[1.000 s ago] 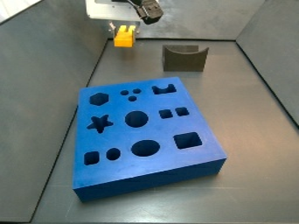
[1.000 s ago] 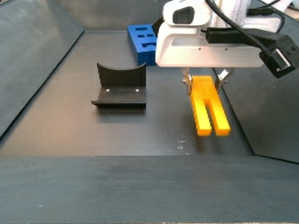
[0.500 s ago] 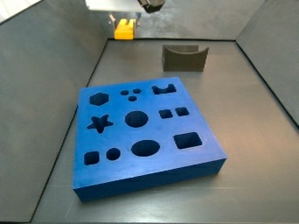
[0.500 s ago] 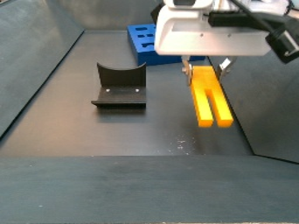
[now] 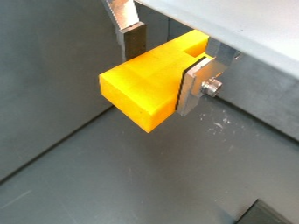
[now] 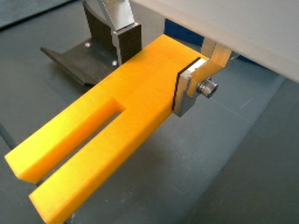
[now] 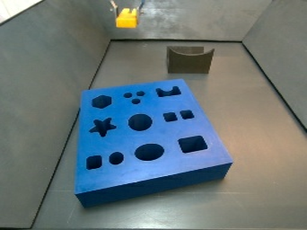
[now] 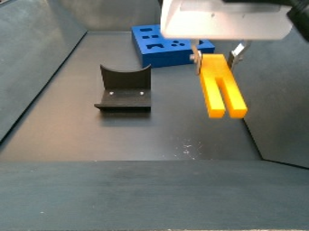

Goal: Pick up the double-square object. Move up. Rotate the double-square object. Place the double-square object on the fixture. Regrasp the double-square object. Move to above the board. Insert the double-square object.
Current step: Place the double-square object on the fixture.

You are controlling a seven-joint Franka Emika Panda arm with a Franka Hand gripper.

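The double-square object is a yellow-orange block with a lengthwise slot. My gripper is shut on its solid end, one finger on each side, as a wrist view also shows. In a side view the block hangs level in the air under the gripper, clear of the floor. In a side view only the block and the fingertips show at the top edge. The dark fixture stands empty, also seen in a side view. The blue board lies flat with its holes empty.
Grey walls enclose the dark floor on all sides. One end of the board shows behind the gripper. The fixture sits on the floor behind the held block.
The gripper has moved straight up with the double-square object in it, lifting it off the floor. In a side view the gripper body has left the frame at the top.
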